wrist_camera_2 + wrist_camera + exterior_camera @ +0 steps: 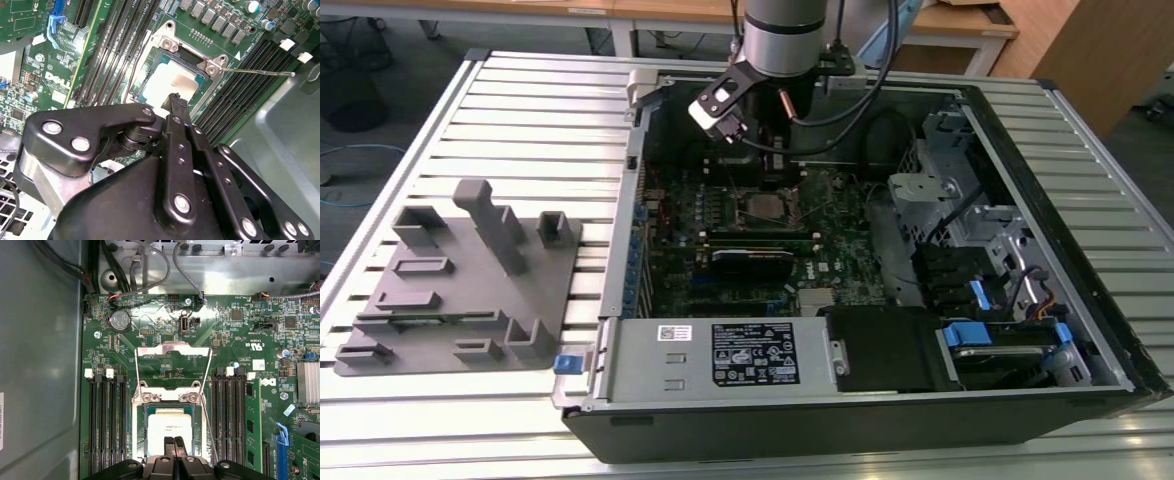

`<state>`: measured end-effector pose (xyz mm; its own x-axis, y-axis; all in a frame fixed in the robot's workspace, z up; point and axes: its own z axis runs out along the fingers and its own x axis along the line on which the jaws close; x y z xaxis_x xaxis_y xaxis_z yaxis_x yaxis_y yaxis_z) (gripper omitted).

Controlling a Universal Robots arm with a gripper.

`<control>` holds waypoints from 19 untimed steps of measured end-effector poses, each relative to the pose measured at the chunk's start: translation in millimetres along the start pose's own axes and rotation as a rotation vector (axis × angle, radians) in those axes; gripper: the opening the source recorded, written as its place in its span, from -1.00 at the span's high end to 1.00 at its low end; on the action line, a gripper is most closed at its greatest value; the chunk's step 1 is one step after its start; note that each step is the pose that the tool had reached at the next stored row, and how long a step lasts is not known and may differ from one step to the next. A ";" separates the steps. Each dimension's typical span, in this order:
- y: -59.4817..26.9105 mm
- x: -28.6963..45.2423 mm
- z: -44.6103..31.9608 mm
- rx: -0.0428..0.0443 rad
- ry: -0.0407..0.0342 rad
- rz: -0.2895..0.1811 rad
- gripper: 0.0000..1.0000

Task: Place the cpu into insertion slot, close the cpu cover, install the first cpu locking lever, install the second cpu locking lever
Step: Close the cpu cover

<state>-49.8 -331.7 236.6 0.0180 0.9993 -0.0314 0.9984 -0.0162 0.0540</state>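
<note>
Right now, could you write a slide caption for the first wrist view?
Closed claw over the cpu lying in the insertion slot, cpu cover open.

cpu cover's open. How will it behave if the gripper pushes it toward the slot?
The cpu cover is thin sheet metal with a big cut-out, so probably light but stiff enough. It seems hinged at the insertion slot, so it likely swings rather than slides. Bare metal, possibly slippery.

Open case (pixel 854 425) on slatted table (pixel 520 100), grey jig (pixel 467 290) beside it (exterior view's left), coin cell (pixel 120 320) on board (pixel 240 340).
</note>
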 end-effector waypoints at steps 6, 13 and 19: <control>0.1 -0.1 -1.6 0.0000 0.0000 0.000 0.79; 0.2 -0.1 -3.8 -0.0001 0.0001 0.000 0.79; 0.3 -0.2 -5.8 -0.0001 0.0001 0.000 0.79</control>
<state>-49.8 -331.6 242.4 0.0180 0.9994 -0.0312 0.9984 -0.0162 0.0541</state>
